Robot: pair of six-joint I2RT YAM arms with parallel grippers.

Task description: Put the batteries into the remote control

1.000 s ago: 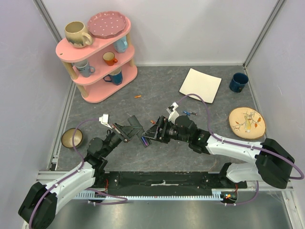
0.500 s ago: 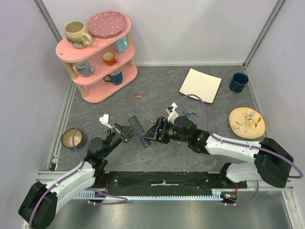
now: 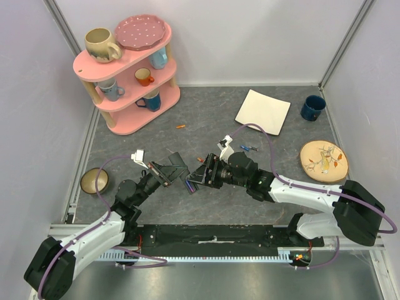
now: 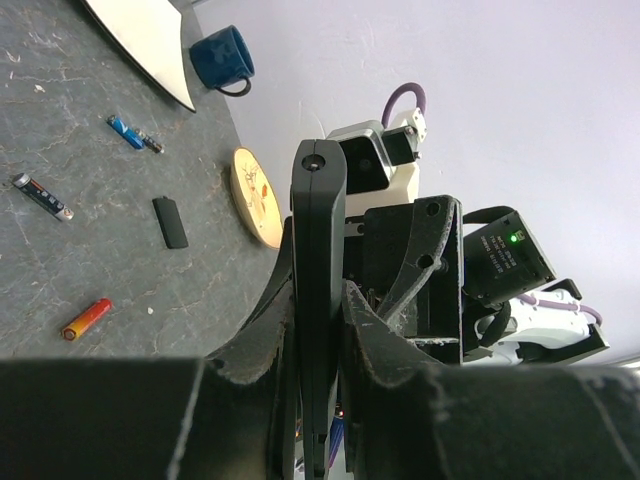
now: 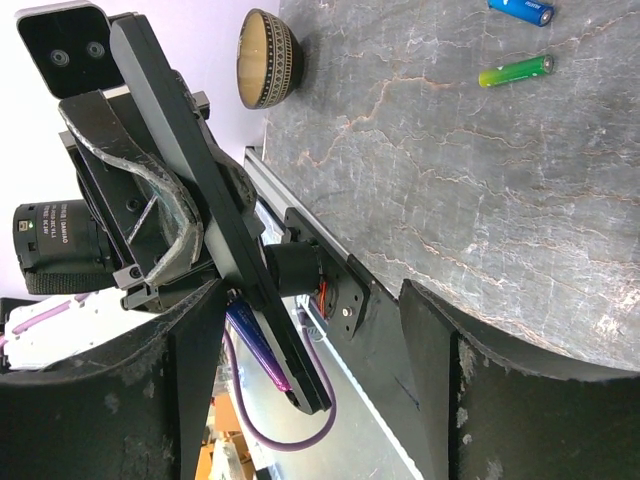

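A: How's the left gripper point(image 4: 318, 300)?
B: Clamped on the remote control point(image 4: 318, 200), held edge-on above the table point(image 5: 450, 180).
A: And the right gripper point(image 5: 310, 300)?
B: Fingers spread wide around the remote's lower end, gripping nothing.
A: Batteries?
B: 1 purple battery point(image 5: 255, 345) lies against the remote's face; green, blue, orange and dark batteries lie on the table.

The remote control point(image 4: 318, 260) stands edgewise between the left fingers point(image 4: 375, 335), batteries point(image 4: 42, 196) lying scattered on the table point(image 4: 100, 250) beyond.
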